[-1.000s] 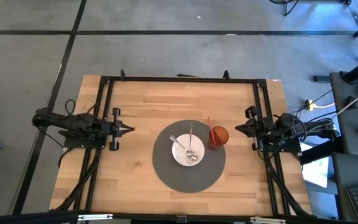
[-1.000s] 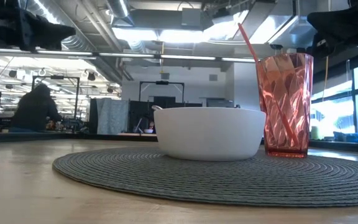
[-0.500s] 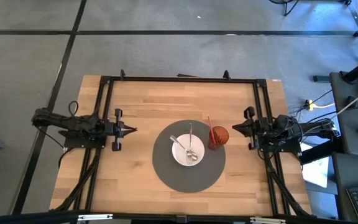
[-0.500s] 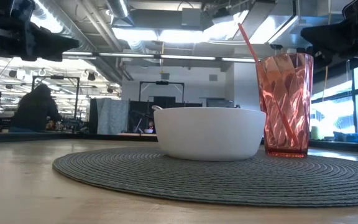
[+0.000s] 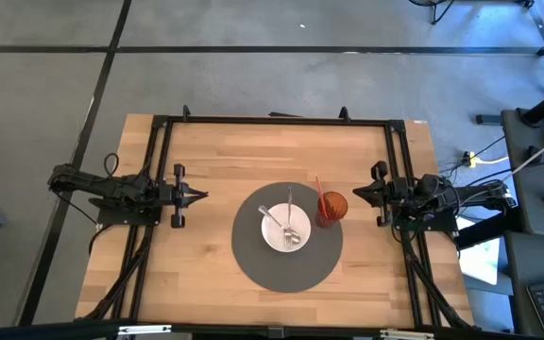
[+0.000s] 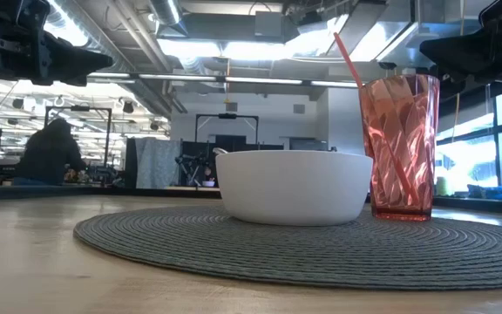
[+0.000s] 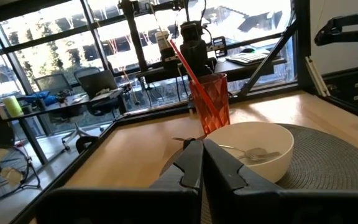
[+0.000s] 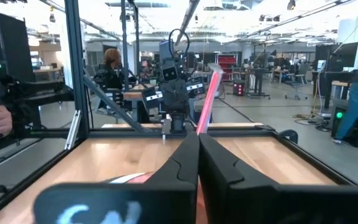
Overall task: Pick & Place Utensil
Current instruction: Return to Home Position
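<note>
- Grey woven mat [image 5: 281,274] is your landmark, mid-table; read everything else off it.
- White bowl [image 5: 285,229] sits at the mat's centre; two silver utensils [image 5: 289,219] lie in it, handles crossed and resting over the rim; from above you cannot safely sort fork from spoon.
- Red cup [image 5: 332,206] stands upright on the mat near its edge, on the right arm's side, just beside the bowl; whether the two touch, you cannot tell; red straw [image 5: 318,192] stands in the cup, tilted.
- Left gripper [image 5: 201,196]: off the mat on the left arm's side, well apart from it, pointing at the bowl; fingers pressed together, nothing between them.
- Right gripper [image 5: 357,195]: off the mat on the opposite side, near the cup but clear of it; fingers likewise closed tight, nothing held.
- Judgement: the placing looks done; nothing of the task lies loose off the mat; the step in hand is the retreat to the rest pose, and both arms look close to it.
- Next move, as I read it: you need only fold each arm away from the mat, slow and level; no grasp is called for.
- The right arm has the cup close in front; pull straight back rather than swing across.
- Risk: a sweep over the mat could tip the cup or flick a handle out of the bowl.
</note>
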Available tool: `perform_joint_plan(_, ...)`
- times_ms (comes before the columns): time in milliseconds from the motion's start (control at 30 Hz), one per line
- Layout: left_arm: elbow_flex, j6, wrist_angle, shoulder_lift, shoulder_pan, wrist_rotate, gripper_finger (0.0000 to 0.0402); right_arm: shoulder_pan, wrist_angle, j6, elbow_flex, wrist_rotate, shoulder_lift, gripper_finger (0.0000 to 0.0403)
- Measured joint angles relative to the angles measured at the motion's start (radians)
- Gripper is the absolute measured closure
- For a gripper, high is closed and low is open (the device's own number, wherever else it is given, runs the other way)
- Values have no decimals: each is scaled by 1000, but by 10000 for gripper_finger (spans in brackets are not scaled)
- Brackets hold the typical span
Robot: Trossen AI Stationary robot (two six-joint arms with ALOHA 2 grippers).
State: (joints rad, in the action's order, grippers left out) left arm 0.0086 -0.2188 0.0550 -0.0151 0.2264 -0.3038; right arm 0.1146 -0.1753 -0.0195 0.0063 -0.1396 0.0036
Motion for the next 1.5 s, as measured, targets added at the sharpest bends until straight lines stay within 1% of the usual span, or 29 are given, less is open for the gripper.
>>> perform_joint_plan(1500, 0, -3, 0, -1, 0, 9, 394, 0, 24, -10, 0, 1, 0, 386)
